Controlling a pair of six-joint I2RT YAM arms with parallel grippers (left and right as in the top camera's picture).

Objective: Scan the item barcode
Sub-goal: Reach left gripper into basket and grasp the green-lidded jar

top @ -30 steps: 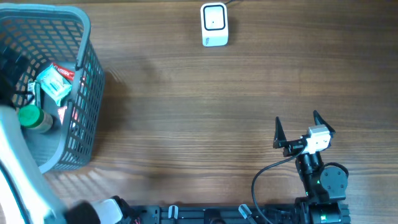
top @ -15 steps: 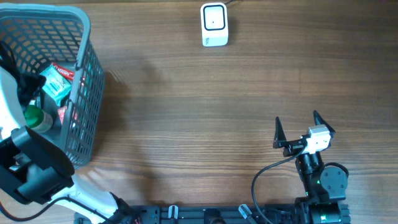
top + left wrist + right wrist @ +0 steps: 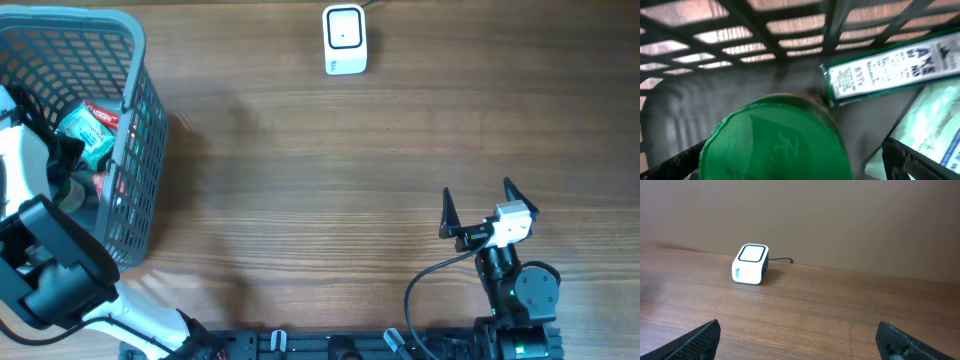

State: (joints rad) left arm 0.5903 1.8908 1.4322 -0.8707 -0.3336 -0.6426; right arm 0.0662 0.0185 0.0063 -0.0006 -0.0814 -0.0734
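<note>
1. Your left gripper has its fingers spread wide over the green-capped bottle, low in the basket; nothing is clamped.
2. Closing there, you could slip off the rounded cap or snag the white box beside it.
3. Your right gripper hangs open, well apart from the scanner.

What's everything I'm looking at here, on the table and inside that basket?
basket: one, grey, left end of the table
green-lidded jar: one, inside the basket
box: one, white and green, in the basket beside the jar
packet: one, teal and white, in the basket
red packs: two, partly hidden, in the basket
scanner: one, white, far edge, middle
table: one, brown wood
left gripper: black, open, over the jar
right gripper: black, open, empty, near right
</note>
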